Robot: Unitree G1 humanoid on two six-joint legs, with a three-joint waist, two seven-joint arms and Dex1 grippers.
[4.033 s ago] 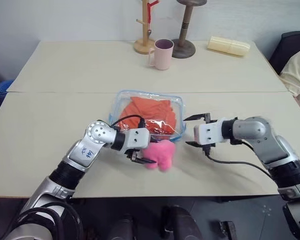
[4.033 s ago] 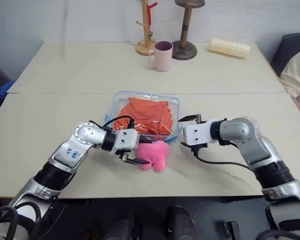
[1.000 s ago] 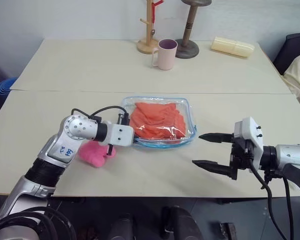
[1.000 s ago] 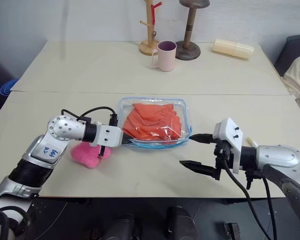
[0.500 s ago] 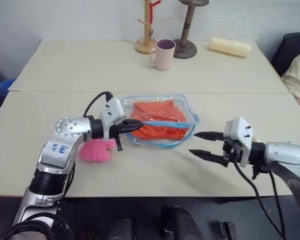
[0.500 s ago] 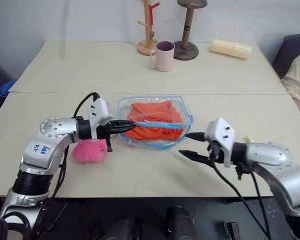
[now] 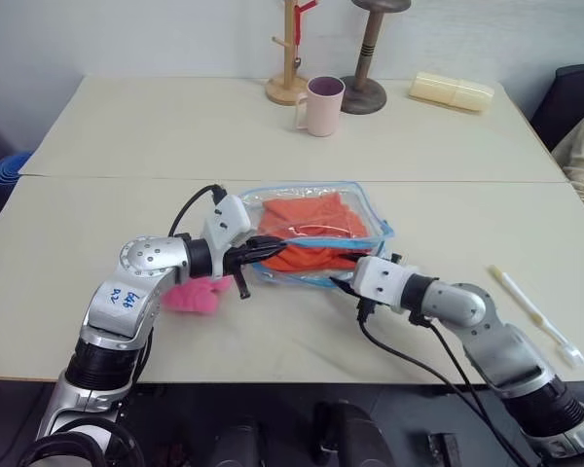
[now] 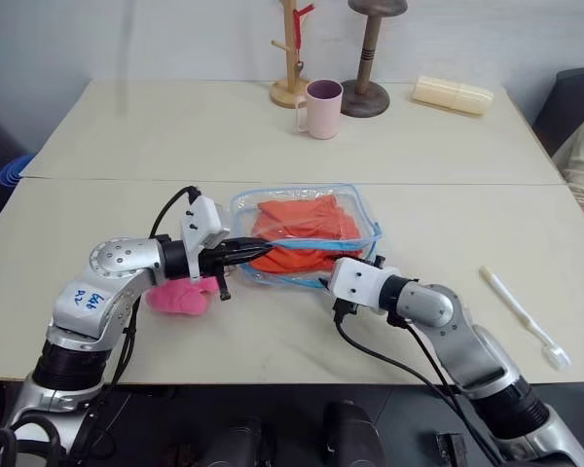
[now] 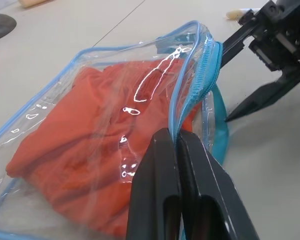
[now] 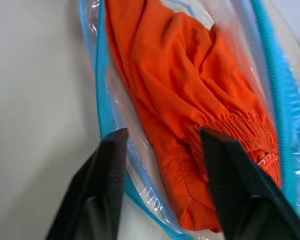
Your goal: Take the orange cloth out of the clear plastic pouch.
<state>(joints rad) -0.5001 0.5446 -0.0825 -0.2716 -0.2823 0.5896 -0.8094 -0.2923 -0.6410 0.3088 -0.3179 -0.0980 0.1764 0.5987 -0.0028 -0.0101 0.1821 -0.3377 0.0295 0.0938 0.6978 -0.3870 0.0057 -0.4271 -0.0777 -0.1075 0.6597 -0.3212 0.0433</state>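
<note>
The orange cloth (image 7: 311,233) was all inside the clear plastic pouch (image 7: 375,216), which lay mid-table (image 7: 127,136), so the removal itself was not yet begun. My left hand (image 9: 177,145) was clenched on the pouch's blue zipper edge at its left end, lifting it. My right hand (image 10: 162,145) was spread at the near mouth, fingers either side of the cloth's edge, grasping nothing yet. The pouch's long axis ran left to right, its opening facing near.
</note>
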